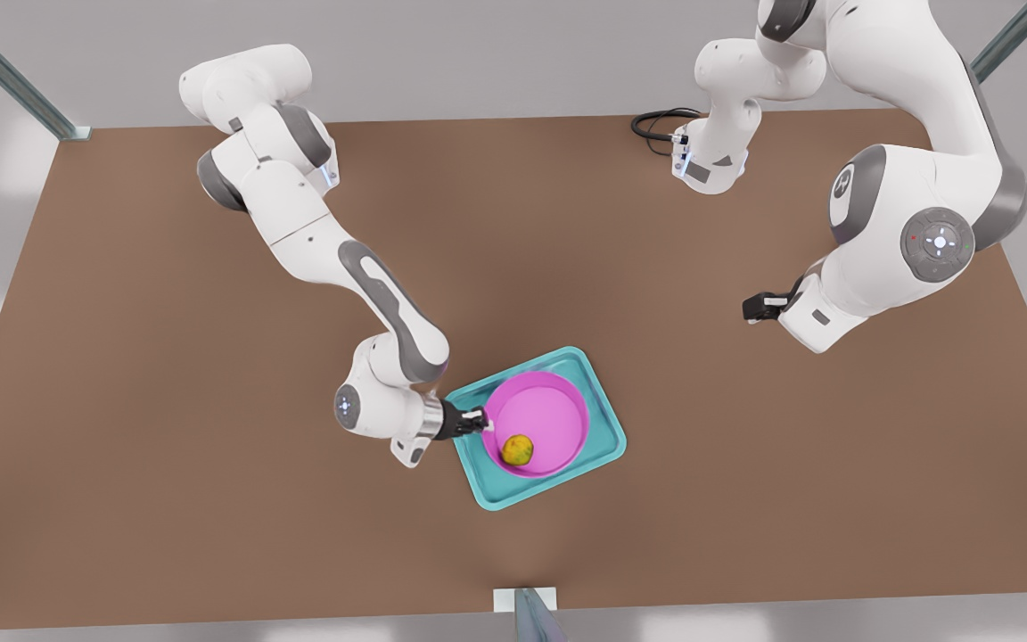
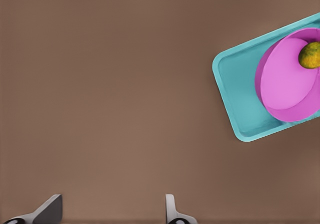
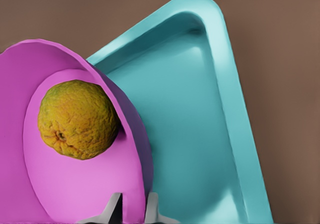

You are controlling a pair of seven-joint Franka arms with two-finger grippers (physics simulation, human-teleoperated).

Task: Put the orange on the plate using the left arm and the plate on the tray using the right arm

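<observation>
Front view: bumpy orange in pink plate on teal tray, brown counter; right pincer pinches plate's rim, left pincer wide, waiting.

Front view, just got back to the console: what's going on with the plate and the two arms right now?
The orange sits in the pink plate, and the plate is on the teal tray. The right gripper has the plate's rim between its fingers, at the side toward the front view's left; the right wrist view shows a finger on each side of the rim. The left gripper waits open and empty above the bare table, off to the front view's right, away from the tray.
</observation>
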